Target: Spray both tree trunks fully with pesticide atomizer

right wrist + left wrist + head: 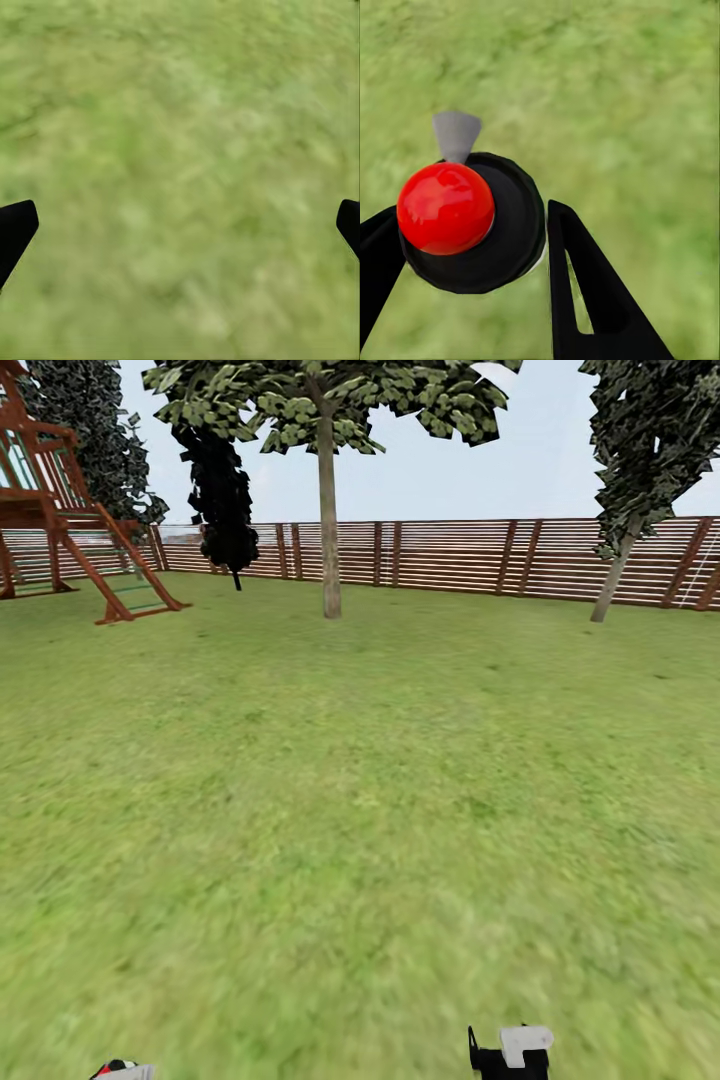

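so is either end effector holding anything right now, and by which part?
Left end effector grips the pesticide atomizer with red ball top and grey nozzle around its black round collar. Right end effector is open, holding nothing.

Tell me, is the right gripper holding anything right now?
No, the right gripper's fingertips sit wide apart with just grass between them.
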### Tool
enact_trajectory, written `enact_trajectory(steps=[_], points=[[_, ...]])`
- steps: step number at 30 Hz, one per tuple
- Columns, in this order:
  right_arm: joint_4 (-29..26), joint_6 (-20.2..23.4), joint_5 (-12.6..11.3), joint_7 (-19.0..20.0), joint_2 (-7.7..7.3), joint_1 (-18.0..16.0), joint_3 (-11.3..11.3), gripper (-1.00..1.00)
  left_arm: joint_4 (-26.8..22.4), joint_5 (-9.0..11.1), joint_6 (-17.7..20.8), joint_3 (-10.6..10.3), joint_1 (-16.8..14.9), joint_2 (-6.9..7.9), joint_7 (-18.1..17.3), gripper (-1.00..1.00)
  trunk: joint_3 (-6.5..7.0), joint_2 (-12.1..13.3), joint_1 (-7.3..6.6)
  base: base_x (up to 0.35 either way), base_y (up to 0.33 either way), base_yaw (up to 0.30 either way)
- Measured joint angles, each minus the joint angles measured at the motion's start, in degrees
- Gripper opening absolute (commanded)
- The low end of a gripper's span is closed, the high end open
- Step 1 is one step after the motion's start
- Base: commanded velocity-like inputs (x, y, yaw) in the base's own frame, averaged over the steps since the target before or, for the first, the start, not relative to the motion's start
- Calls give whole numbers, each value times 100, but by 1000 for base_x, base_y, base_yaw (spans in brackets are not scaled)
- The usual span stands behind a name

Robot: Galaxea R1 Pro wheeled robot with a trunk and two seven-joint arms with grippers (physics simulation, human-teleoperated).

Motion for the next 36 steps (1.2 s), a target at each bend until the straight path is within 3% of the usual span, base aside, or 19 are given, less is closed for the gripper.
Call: enact_trajectory(steps=[36], points=[[0, 0, 1, -1, 0, 0, 0, 100, 0, 0, 8, 0, 0, 0, 0, -100, 0, 0, 0, 340, 0, 0]])
